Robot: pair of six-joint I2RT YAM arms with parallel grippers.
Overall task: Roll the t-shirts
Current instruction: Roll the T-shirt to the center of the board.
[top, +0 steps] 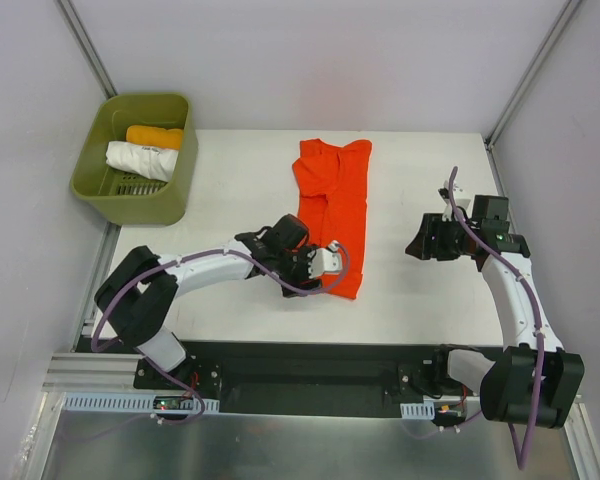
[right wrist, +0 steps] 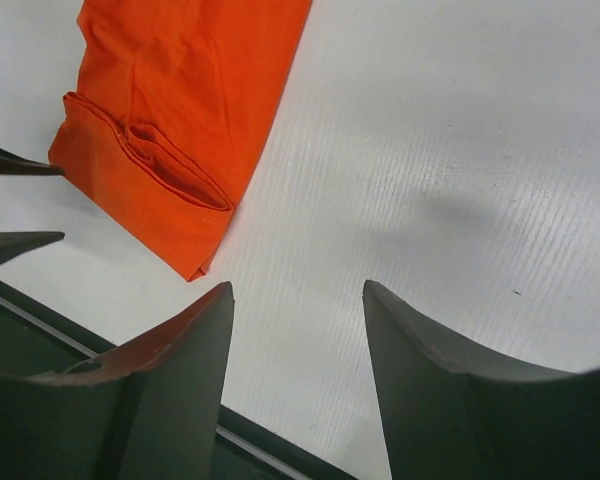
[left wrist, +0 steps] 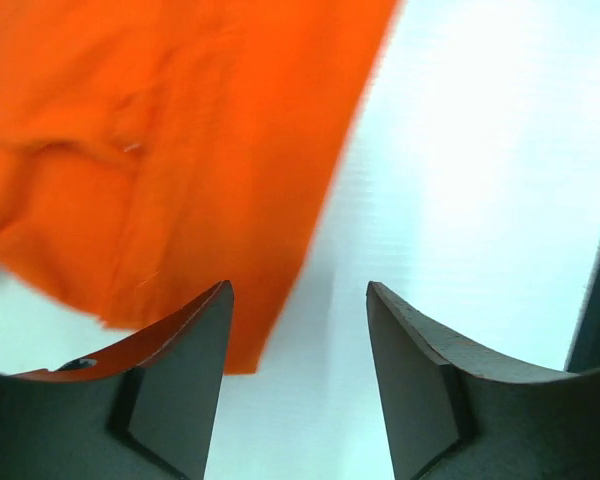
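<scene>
A bright red-orange t-shirt (top: 332, 195) lies on the white table as a long narrow strip, folded lengthwise, running from the far middle toward me. My left gripper (top: 335, 270) hovers at the strip's near end, open. In the left wrist view the left gripper (left wrist: 300, 290) holds nothing, and the t-shirt (left wrist: 180, 120) ends in a corner beside the left finger. My right gripper (top: 420, 243) stands open over bare table to the shirt's right. The right wrist view shows the right gripper (right wrist: 298, 290) empty and the t-shirt (right wrist: 180, 100) at upper left, its near edge turned over.
A green basket (top: 170, 200) stands off the table's far left corner, holding a white rolled garment (top: 140, 160) and a yellow-orange one (top: 155, 136). The table's black front edge (right wrist: 40, 330) runs just below the shirt's near end. Grey walls close in the cell.
</scene>
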